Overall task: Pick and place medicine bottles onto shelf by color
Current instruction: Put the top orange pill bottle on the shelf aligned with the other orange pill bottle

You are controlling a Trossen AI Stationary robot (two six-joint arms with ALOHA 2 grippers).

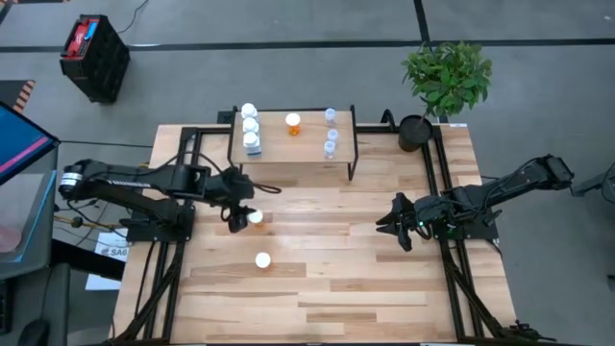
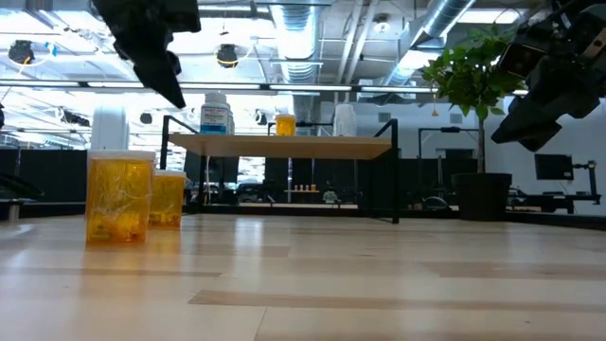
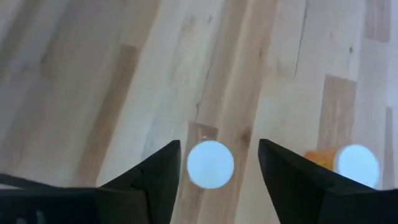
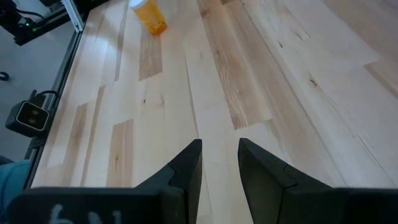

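The shelf (image 1: 293, 144) stands at the table's far side with three white bottles (image 1: 250, 130) on its left, one orange bottle (image 1: 293, 123) in the middle and three clear bottles (image 1: 331, 133) on its right. Two orange bottles with white caps stand upright on the tabletop, one (image 1: 256, 216) farther and one (image 1: 262, 259) nearer. My left gripper (image 3: 217, 168) is open above the farther one (image 3: 211, 164), whose cap shows between the fingers; in the low view the gripper (image 2: 170, 85) hangs well above it (image 2: 167, 197). My right gripper (image 1: 400, 231) is open and empty over the table's right part.
A potted plant (image 1: 444, 82) stands at the table's far right corner. The shelf's black legs (image 2: 394, 180) stand on the tabletop. Bare wood lies between the two arms and toward the near edge (image 1: 317, 308). A black crate (image 1: 94, 58) sits on the floor beyond the table.
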